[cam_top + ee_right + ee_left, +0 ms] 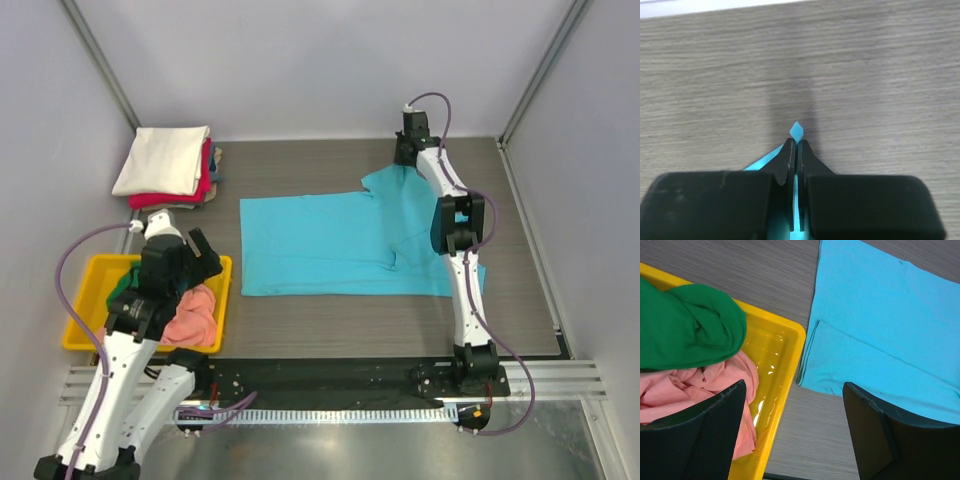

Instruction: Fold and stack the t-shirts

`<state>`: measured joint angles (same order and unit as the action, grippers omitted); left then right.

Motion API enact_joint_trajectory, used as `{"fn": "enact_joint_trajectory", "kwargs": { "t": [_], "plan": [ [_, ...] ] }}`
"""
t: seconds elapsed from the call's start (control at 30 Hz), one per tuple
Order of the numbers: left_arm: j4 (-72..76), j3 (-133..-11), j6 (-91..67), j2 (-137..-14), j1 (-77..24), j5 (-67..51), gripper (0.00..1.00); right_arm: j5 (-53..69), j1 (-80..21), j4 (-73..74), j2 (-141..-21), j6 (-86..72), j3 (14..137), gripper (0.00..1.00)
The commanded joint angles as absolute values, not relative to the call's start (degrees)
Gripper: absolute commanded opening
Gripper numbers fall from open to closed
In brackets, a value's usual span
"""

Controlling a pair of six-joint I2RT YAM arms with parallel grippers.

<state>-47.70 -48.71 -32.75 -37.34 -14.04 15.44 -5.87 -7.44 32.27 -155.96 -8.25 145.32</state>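
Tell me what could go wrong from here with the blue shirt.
1. The right hand pinches the turquoise t-shirt by just a corner, with only a small tip showing past its fingertips. The cloth may slip out when pulled.
2. The left hand hangs open over the rim of the yellow tray, off the shirt. With nothing pinning the shirt, all of it may slide rather than fold.
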Motion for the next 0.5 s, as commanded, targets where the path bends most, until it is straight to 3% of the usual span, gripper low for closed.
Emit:
{"fn": "enact_joint_trajectory", "kwargs": {
  "t": [0.0,0.3,0.47],
  "plan": [
    [-42.02,-49.57,-32.86,-42.35,-13.45,15.82,0.79,-5.19,-7.82,32.26,-149.26,-7.38,140.64,0.01],
    [-25.77,-63.18,-38.59,-79.92,-13.10,16.43,0.75,-0.97,-8.79,27.78,-130.01,-10.55,121.75,0.01],
    [-23.02,-77.76,-37.44,-100.25,-9.15,13.63,0.69,2.19,-9.14,26.28,-119.37,-13.70,110.33,0.01]
  ]
}}
